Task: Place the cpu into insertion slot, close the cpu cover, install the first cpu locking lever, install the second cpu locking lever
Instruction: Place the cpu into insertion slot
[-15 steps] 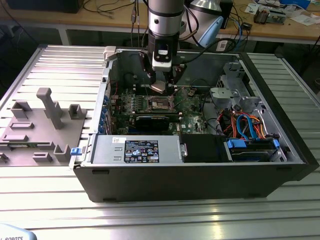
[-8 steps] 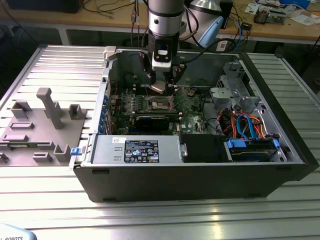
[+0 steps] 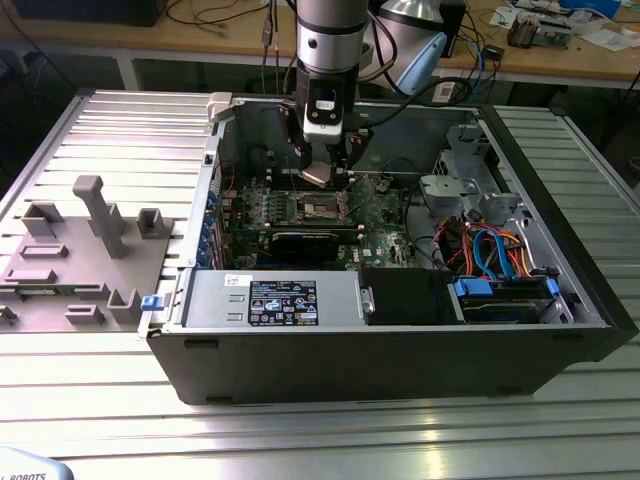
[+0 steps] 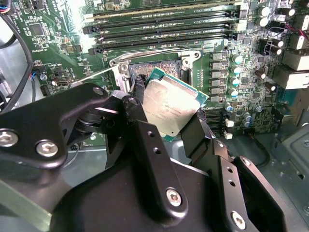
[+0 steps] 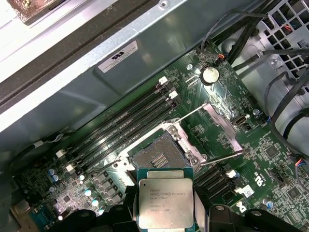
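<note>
Clamping the chip (image 5: pixel 165 203) by two opposite edges, the gripper (image 4: pixel 168 107) hangs inside the open computer case (image 3: pixel 400 350). Its black fingers (image 4: pixel 194 131) press against the chip's sides, and the pale metal face is bare between them. The chip sits in free air above the socket (image 5: pixel 159 157), apart from it and not seated. The socket lies open, with its square metal rim and contact field uncovered. The cover plate (image 5: pixel 215 116) is swung back off the socket to one side, and two thin wire levers (image 5: pixel 190 113) stand loose along it. Long black memory slots (image 5: pixel 125 128) run close along another side of the socket, with a wall of the case just beyond them. In the exterior view the case also holds a grey power supply (image 3: pixel 270 300) against its near wall. Toward the exterior view's right lies a bundle of blue and orange cables (image 3: pixel 490 250), well apart from the socket.
</note>
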